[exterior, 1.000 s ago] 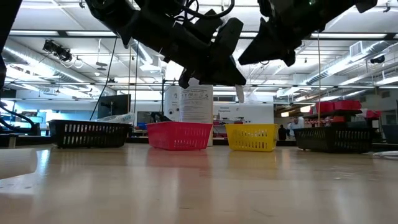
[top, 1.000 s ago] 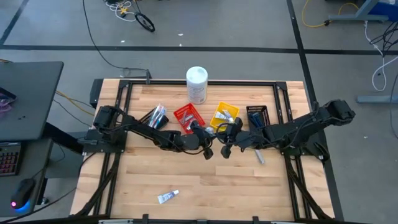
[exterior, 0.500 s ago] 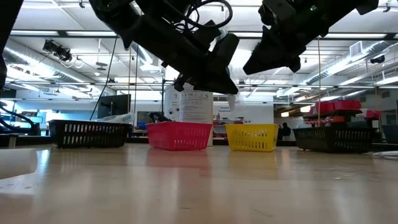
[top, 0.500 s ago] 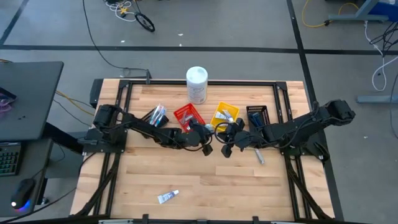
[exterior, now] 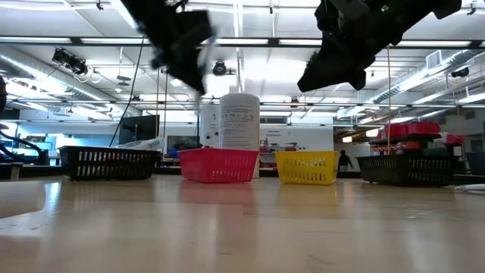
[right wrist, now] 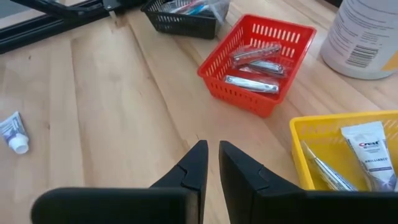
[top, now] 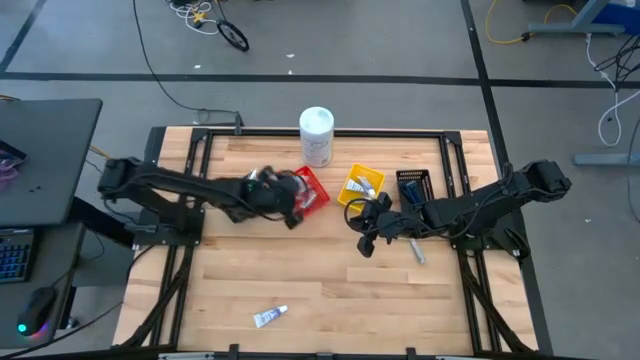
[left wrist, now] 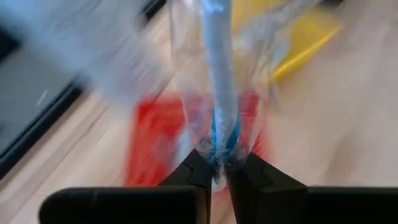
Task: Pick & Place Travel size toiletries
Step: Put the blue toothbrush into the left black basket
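Note:
My left gripper [left wrist: 217, 173] is shut on a blue-and-white toothbrush [left wrist: 219, 74] in a clear wrapper. It hovers over the near-left edge of the red bin [top: 314, 189] and shows blurred in the low view [exterior: 186, 49]. My right gripper [right wrist: 211, 152] is slightly open and empty, and hangs above the table's middle [top: 364, 241], near the yellow bin [top: 360, 185]. A small white-blue toothpaste tube [top: 270, 317] lies flat near the table's near edge [right wrist: 13, 132]. Another slim item [top: 417, 250] lies on the wood by the right arm. My left gripper pinches the wrapped toothbrush by its near end [left wrist: 219, 157] between its two fingers [left wrist: 194, 173]. The toothbrush sticks out forward along the line of the fingers. It is lifted clear, above the red bin and the wood.
The red bin [right wrist: 258, 62] holds silvery items, and the yellow bin [right wrist: 348, 149] holds a toothpaste tube. Black bins sit at the left [right wrist: 186, 15] and right [top: 413, 185]. The tall white canister [top: 316, 135] stands at the far edge. Bare wood lies along the near half.
My left gripper has swung fast from the table's middle, where it was close to the right gripper, toward the left. It now hangs by the red bin and still carries the wrapped toothbrush. The right gripper has stayed nearly still.

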